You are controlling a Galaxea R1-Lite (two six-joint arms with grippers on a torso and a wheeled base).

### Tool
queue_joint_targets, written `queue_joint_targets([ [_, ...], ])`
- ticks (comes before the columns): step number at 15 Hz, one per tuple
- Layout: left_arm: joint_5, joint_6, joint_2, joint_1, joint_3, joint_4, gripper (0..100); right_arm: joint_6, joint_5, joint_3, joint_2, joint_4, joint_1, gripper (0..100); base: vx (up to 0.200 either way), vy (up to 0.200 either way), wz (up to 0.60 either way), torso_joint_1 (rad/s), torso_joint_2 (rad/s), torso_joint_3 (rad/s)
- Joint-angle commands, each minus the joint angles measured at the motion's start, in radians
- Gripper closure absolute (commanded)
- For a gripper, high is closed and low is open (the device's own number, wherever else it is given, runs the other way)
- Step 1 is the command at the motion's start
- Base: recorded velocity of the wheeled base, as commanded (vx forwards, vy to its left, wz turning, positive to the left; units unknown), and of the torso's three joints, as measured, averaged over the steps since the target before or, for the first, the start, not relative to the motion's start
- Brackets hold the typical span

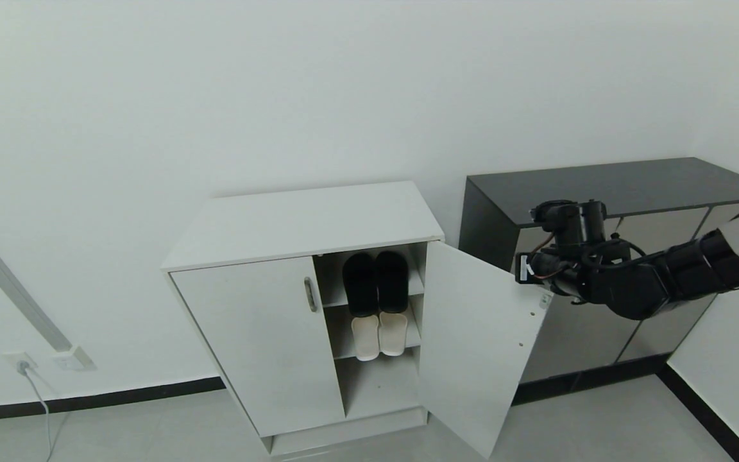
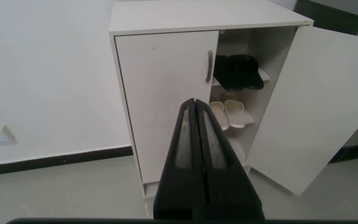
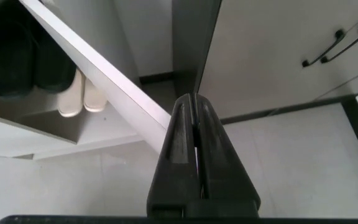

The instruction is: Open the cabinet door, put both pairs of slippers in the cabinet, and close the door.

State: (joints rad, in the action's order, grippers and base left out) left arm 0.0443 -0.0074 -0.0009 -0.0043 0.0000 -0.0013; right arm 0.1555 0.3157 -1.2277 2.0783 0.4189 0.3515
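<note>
One arm out, R tool [image 3: 195, 102] pinched beside open door [image 1: 472, 340] edge.

Nothing readable here, tbh. The white two-door wooden cabinet [image 1: 260, 333] is plain all over, and so are the black pair of slippers [image 1: 376, 282] and the cream pair of slippers [image 1: 379, 333] on its shelves, with no print I can make out. There's a small white tag [image 1: 523, 267] on the black right arm's wrist, but it's too tiny to read.
</note>
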Motion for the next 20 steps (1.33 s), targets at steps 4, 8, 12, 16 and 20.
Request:
queue_joint_targets([
  [4, 0.000, 0.000, 0.001, 0.000, 0.000, 0.000, 100, 0.001, -0.017, 0.000, 0.066, 0.046, -0.005, 100, 0.000, 0.000, 0.00, 0.000, 0.00, 0.000],
  [8, 0.000, 0.000, 0.001, 0.000, 0.000, 0.000, 100, 0.001, -0.020, 0.000, 0.085, 0.058, -0.006, 100, 0.000, 0.000, 0.00, 0.000, 0.00, 0.000],
  [12, 0.000, 0.000, 0.001, 0.000, 0.000, 0.000, 100, -0.001, -0.024, 0.023, 0.074, 0.064, 0.001, 100, 0.000, 0.000, 0.00, 0.000, 0.00, 0.000],
  [16, -0.001, 0.000, 0.001, 0.000, 0.000, 0.000, 100, 0.009, -0.024, 0.114, 0.013, 0.095, 0.090, 100, 0.000, 0.000, 0.00, 0.000, 0.00, 0.000],
  [20, 0.000, 0.000, 0.001, 0.000, 0.000, 0.000, 100, 0.009, -0.017, 0.224, -0.073, 0.182, 0.225, 100, 0.000, 0.000, 0.00, 0.000, 0.00, 0.000],
])
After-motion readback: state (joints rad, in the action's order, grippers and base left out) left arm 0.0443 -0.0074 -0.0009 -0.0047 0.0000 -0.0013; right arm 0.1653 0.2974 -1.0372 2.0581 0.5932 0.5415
